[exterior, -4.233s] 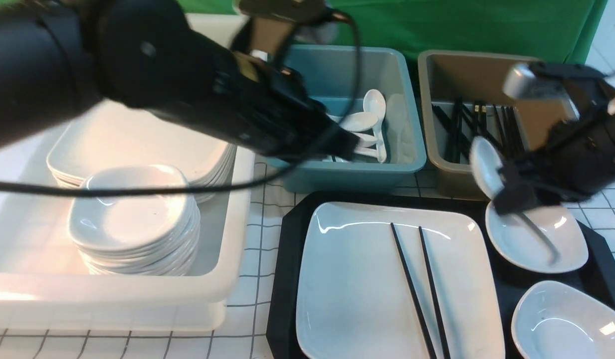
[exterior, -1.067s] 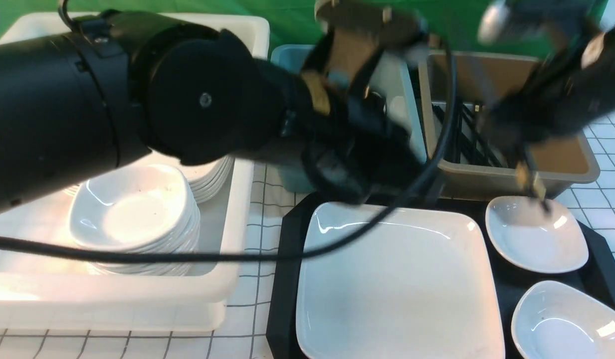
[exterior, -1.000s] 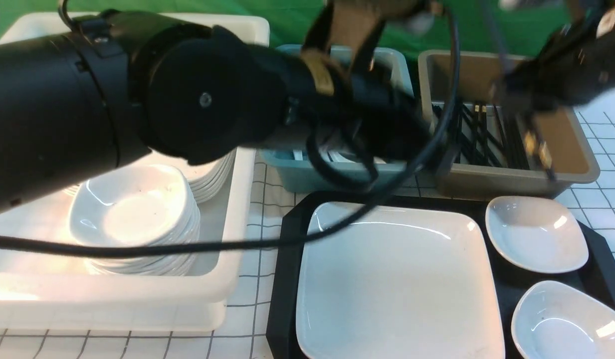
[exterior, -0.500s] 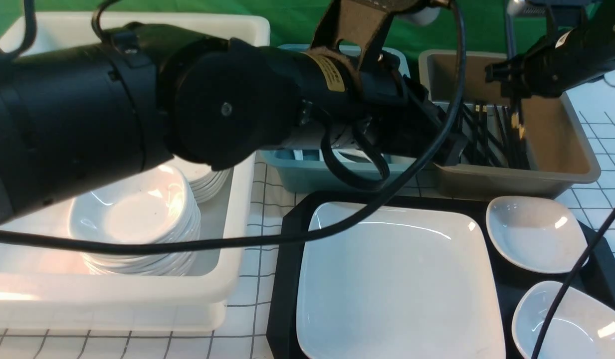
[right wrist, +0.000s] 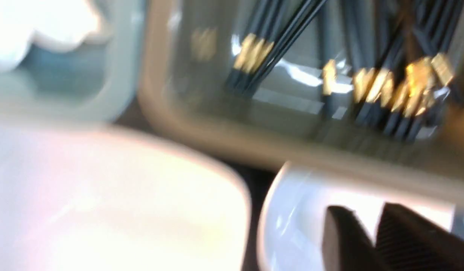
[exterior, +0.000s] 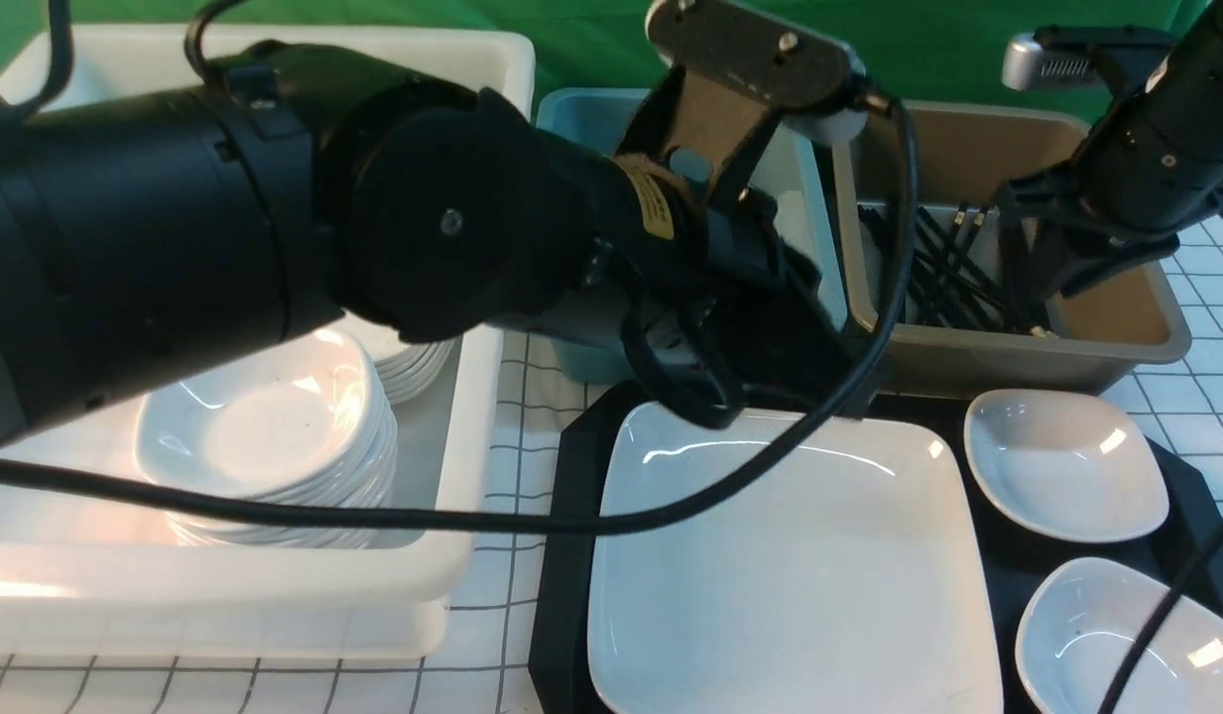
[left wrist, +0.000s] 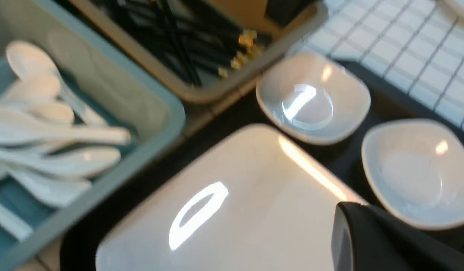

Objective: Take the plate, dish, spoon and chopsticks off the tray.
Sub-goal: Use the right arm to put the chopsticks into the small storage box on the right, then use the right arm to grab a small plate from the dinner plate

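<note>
Now the large glossy white square plate [exterior: 790, 565] is lying flat on the black rectangular tray [exterior: 566, 555]; it is probably stiff, slippery and breakable, best pinched at its raised rim; the right hand [right wrist: 365, 216] is hovering nearly pressed together, empty; the left hand [left wrist: 371, 241] is shut, not spread.

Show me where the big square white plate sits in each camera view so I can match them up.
Front view: the plate lies on the black tray, low and central.
Left wrist view: the plate sits between the blue tub and two small dishes.
Right wrist view: the plate is the blurred white expanse beside one dish.
Shared landmark: the brown tub holding chopsticks, just beyond the plate.
</note>
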{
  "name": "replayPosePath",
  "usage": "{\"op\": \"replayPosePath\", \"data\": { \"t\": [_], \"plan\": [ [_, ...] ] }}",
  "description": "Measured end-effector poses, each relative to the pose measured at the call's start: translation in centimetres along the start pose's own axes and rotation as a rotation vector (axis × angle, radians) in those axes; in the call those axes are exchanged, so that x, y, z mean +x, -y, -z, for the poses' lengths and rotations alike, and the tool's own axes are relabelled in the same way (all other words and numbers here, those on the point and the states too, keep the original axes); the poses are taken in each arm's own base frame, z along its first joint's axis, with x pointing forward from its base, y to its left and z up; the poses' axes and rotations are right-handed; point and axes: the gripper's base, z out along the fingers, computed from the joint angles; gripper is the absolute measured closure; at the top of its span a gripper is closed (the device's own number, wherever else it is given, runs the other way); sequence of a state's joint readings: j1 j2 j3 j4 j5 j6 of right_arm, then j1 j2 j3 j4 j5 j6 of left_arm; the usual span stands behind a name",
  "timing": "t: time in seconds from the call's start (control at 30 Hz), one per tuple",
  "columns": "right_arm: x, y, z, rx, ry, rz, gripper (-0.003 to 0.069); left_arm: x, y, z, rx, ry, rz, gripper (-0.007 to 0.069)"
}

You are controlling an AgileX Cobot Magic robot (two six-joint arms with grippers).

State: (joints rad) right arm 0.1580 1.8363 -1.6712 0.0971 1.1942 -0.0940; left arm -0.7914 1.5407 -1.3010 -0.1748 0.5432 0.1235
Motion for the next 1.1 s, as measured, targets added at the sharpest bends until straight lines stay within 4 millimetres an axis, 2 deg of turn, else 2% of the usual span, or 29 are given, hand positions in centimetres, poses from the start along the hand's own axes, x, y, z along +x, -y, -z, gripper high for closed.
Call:
{"op": "replayPosePath", "data": {
  "t": [0.03, 0.07, 0.17, 0.27, 0.33, 0.4, 0.5, 0.63, 0.83, 0.97, 1.1],
  "plan": [
    [1.4, -0.9, 0.4, -0.01, -0.023, 0.02, 0.0584, 0.4, 0.1, 0.0, 0.006, -0.049, -0.001, 0.0627],
    [1.6, -1.0, 0.1, -0.011, -0.035, 0.022, 0.0587, 0.5, 0.1, 0.0, 0.007, -0.057, -0.001, 0.0627],
    [6.2, -3.3, 0.2, -0.031, -0.126, 0.08, 0.0578, 1.8, 0.3, 0.2, 0.033, -0.2, -0.019, 0.0627],
    [10.6, -4.7, -1.3, -0.035, -0.207, 0.131, 0.048, 2.8, 0.6, 0.5, 0.08, -0.315, -0.054, 0.0627],
    [13.1, -5.3, -2.5, -0.024, -0.234, 0.161, 0.0378, 3.2, 1.0, 0.7, 0.127, -0.36, -0.075, 0.0627],
    [15.0, -5.6, -3.6, -0.008, -0.25, 0.178, 0.0276, 3.4, 1.3, 0.8, 0.169, -0.373, -0.104, 0.0627],
    [17.1, -5.3, -5.5, 0.018, -0.272, 0.182, 0.017, 3.4, 1.7, 0.8, 0.218, -0.364, -0.157, 0.0627],
    [18.2, -4.9, -6.8, 0.033, -0.273, 0.189, 0.0145, 3.3, 1.8, 0.8, 0.236, -0.356, -0.179, 0.0627],
    [18.4, -4.8, -8.1, 0.045, -0.259, 0.202, 0.0149, 3.3, 1.8, 0.8, 0.24, -0.355, -0.179, 0.0627],
    [18.3, -4.6, -8.9, 0.057, -0.269, 0.218, 0.0223, 3.3, 1.8, 0.8, 0.24, -0.354, -0.18, 0.0627],
    [18.3, -4.6, -9.2, 0.058, -0.273, 0.229, 0.0369, 3.3, 1.8, 0.8, 0.24, -0.353, -0.181, 0.0627]
  ]
}}
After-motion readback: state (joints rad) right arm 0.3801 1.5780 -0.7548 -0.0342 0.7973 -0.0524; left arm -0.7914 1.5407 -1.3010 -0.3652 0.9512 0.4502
